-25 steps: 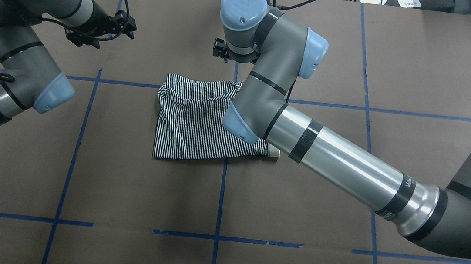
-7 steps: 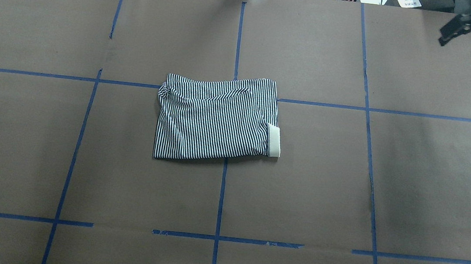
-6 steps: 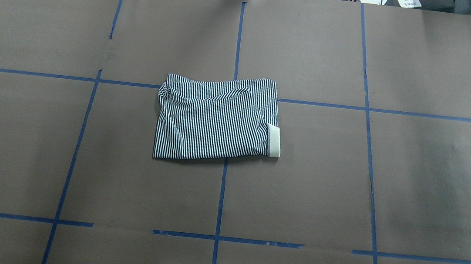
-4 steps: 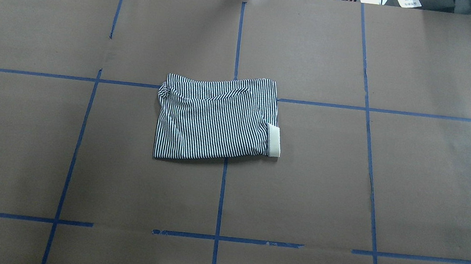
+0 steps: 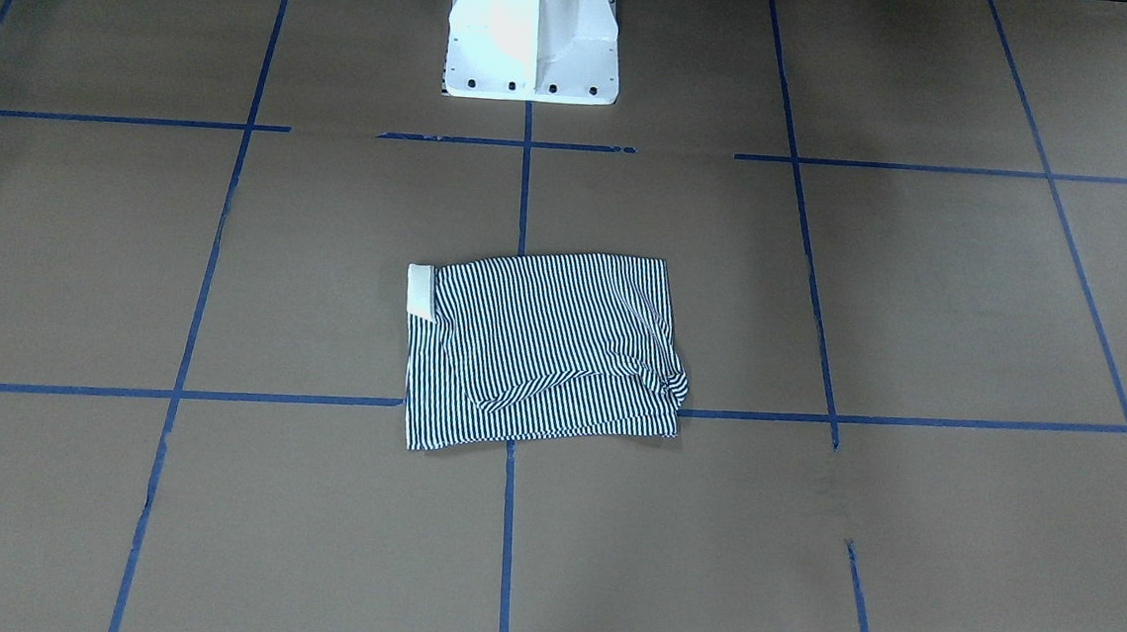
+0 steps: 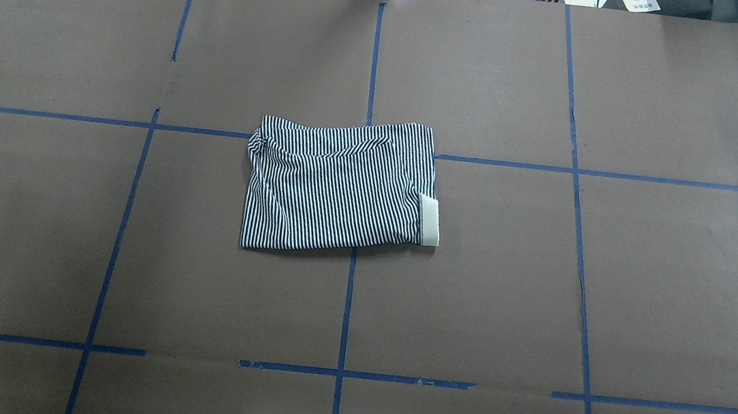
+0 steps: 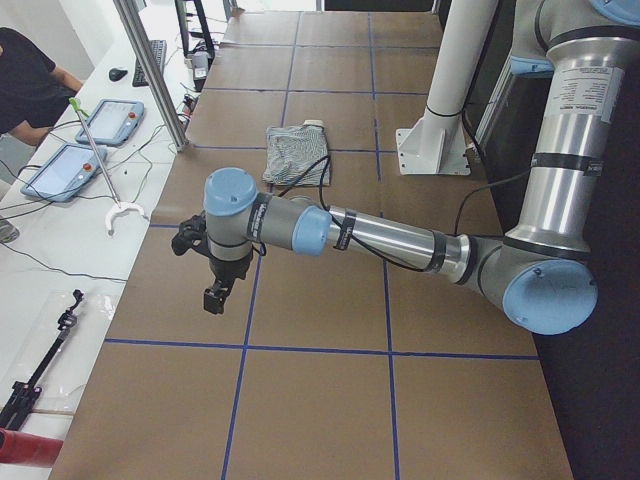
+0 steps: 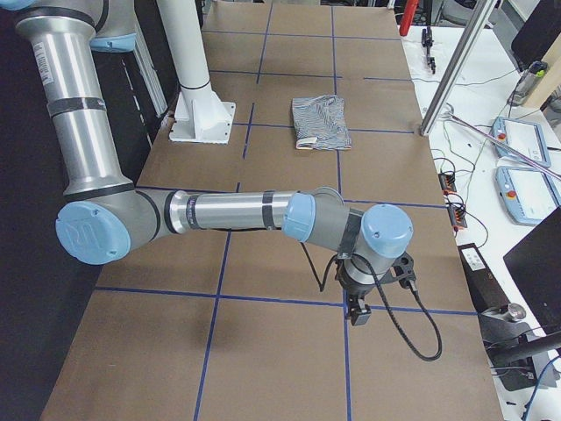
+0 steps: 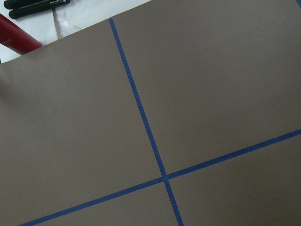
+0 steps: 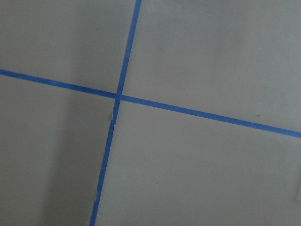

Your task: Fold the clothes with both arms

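The striped shirt point(image 6: 336, 190) lies folded into a rough rectangle at the middle of the brown table, its cream collar point(image 6: 429, 221) poking out at one edge. It also shows in the front view as the shirt point(image 5: 541, 349) and far off in the side views. Neither arm touches it. The left arm point(image 7: 390, 240) reaches out over the table's near end, its gripper point(image 7: 215, 295) pointing down above bare paper. The right arm point(image 8: 228, 210) does likewise at the other end with its gripper point(image 8: 359, 311). Both grippers are open. Both wrist views show paper and blue tape, the left one also a red object and black tools beyond the table edge.
A white pedestal base point(image 5: 532, 31) stands at the robot's side of the table. Blue tape lines point(image 6: 348, 301) grid the brown paper. A person point(image 7: 25, 85) and tablets point(image 7: 100, 120) are at a side bench beyond the table edge.
Both arms have pulled away from the shirt and swung outward, leaving the overhead view. The folded shirt has stayed in place.
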Robot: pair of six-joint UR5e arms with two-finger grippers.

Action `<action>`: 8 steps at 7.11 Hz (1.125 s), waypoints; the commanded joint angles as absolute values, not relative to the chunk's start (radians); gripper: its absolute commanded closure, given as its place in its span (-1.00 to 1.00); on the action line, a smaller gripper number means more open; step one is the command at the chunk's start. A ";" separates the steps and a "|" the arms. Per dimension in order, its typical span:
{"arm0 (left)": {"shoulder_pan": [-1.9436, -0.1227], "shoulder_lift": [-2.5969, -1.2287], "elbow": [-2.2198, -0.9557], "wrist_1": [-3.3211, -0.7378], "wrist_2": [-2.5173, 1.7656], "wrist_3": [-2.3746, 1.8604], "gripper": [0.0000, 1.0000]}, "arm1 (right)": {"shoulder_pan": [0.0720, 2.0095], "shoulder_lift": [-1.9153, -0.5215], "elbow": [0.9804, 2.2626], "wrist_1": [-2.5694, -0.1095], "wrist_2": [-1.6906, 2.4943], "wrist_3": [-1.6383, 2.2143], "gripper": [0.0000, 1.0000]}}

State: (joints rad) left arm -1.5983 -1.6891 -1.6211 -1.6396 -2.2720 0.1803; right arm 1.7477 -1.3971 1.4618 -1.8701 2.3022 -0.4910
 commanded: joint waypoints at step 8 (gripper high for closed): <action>-1.588 -1.683 -1.514 -1.657 -2.209 0.143 -1.00 | 1.522 -1.523 1.477 -1.382 2.388 0.081 -1.00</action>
